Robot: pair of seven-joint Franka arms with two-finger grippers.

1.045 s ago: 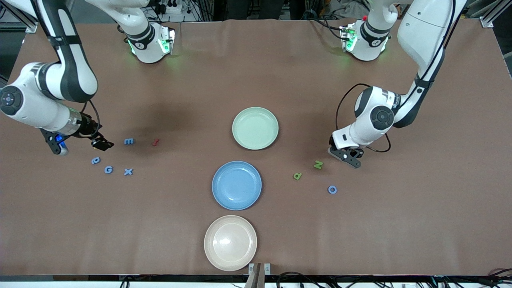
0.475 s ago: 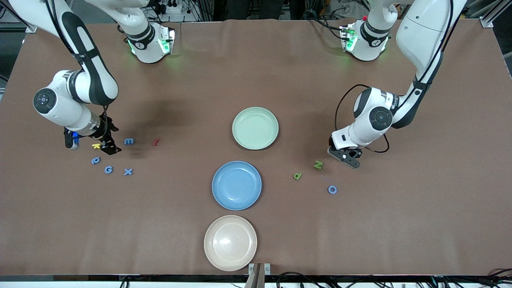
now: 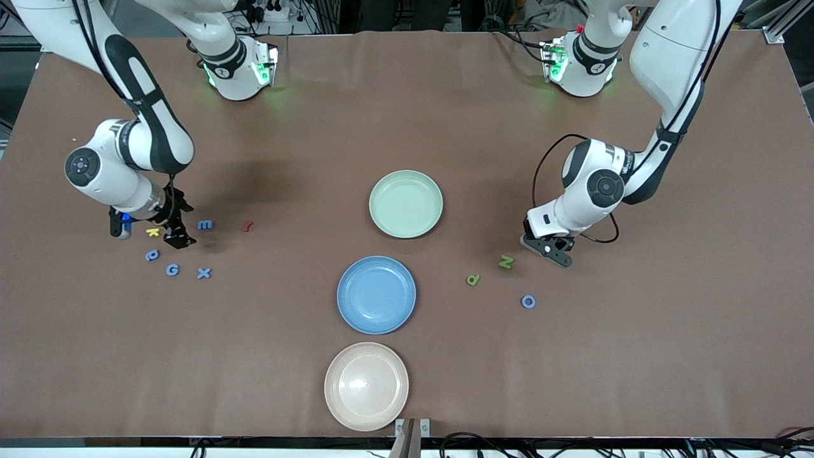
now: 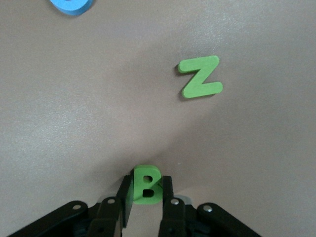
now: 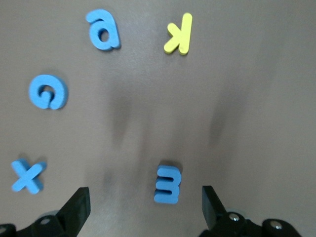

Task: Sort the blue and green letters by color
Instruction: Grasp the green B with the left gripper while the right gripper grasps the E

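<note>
Nearest the front camera we see a beige plate (image 3: 366, 386), then a blue plate (image 3: 376, 294) just above it in the middle of the table. A blue O (image 3: 528, 301) lies toward the left arm's end, about level with the blue plate.

Next out, toward the right arm's end: blue X (image 3: 203, 273), blue G (image 3: 172, 270) and a blue a (image 3: 152, 256), close together but apart. Toward the left arm's end: green P (image 3: 472, 280) and green N (image 3: 505, 261), near each other, not touching.

Left gripper (image 3: 554, 250) is down at the table just beside the green N. In its wrist view the jaws are clenched on a green B (image 4: 146, 184), which stands up between the fingers (image 4: 170, 205). Green N and the edge of the blue O show in that view too.

Right gripper (image 3: 166, 233) is low over the table, between the yellow K (image 3: 152, 232) and the blue m (image 3: 205, 224). Its jaws are released wide, nothing in them; the wrist view shows the blue m lying flat between the spread fingertips (image 5: 76, 210). Dark red letter (image 3: 247, 225) lies beside the blue m, toward the table's middle.

Farthest is the green plate (image 3: 406, 203), with no letters on it.
</note>
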